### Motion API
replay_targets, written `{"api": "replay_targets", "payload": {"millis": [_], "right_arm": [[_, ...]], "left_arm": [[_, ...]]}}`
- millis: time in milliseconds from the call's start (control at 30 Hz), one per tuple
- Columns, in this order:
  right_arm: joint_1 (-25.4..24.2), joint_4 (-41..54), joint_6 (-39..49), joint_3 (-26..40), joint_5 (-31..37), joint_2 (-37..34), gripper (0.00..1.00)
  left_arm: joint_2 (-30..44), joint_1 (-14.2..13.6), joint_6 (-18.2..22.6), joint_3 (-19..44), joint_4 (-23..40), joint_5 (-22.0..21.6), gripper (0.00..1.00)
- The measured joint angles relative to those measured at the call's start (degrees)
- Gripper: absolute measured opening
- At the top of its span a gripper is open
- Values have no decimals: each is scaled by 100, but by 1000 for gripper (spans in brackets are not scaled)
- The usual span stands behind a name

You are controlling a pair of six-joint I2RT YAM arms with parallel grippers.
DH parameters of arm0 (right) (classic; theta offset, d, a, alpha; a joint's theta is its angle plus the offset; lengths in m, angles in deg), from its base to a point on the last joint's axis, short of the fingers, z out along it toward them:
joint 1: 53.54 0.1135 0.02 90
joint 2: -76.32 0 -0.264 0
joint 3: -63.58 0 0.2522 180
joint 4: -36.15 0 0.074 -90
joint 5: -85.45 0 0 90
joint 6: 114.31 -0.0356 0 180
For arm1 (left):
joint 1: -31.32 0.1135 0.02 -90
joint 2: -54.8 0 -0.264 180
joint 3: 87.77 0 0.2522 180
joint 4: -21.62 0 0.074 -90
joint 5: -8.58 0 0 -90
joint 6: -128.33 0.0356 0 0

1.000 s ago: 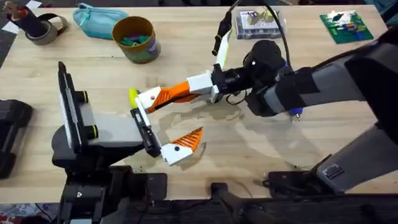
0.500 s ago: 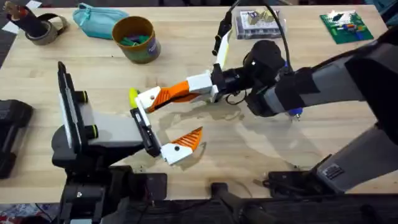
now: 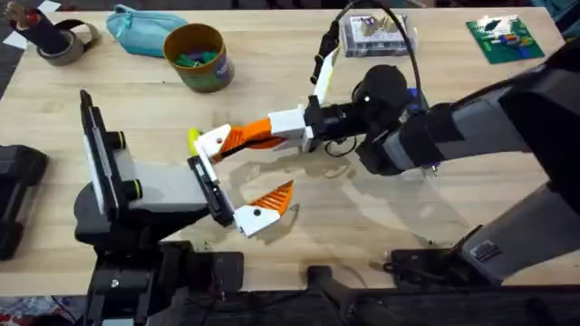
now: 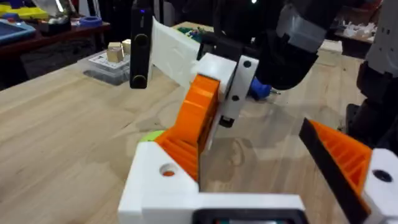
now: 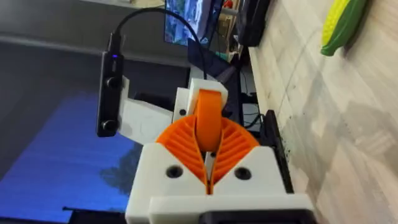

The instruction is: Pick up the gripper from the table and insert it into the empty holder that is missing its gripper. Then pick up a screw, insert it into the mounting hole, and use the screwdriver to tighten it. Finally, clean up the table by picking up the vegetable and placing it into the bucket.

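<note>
- Jaws of the right gripper (image 3: 237,139) are clamped on the gripper (image 3: 214,143). In the right wrist view both ribbed pads (image 5: 180,144) press the smooth orange blade (image 5: 208,121).
- Left gripper (image 3: 243,177) stands wide apart with nothing between. It carries one ribbed finger (image 3: 265,208) at the near end of its bar.
- Location: the held part sits at about 9 o'clock from the table centre. Its white base is at the far end of the holder (image 3: 207,184); whether it is seated cannot be told.
- Handling, as judged: the part looks like light, rigid printed plastic. The smooth, tapering blade may slip under side load.
- Grip point: hold the blade low, near the white base, and leave the base clear to enter its seat.
- Insertion: a stiff part in a stiff seat is likely to jam if tilted, so keep the base square to the bar.
- The vegetable (image 3: 193,138), yellow and green, lies on the table just beside the white base, at its 9 o'clock.
- The bucket (image 3: 217,72) stands upright at 11 o'clock. It already holds small green and mixed-colour items, too small to identify.
- A clear box (image 3: 370,32) at 1 o'clock holds small pale pieces.
- A teal pouch (image 3: 136,27), at 9 o'clock from the bucket, appears closed.
</note>
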Motion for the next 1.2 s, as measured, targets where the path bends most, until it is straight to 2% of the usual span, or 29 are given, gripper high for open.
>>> {"api": "replay_targets", "payload": {"millis": [467,833,1200], "right_arm": [[67,47,2,-65,201,104,10],[129,53,2,-368,492,322,10],[134,49,10,-370,512,322,10]], "left_arm": [[0,4,2,0,-5,-31,987],[0,4,18,0,0,14,987],[0,4,16,0,0,12,987]]}}
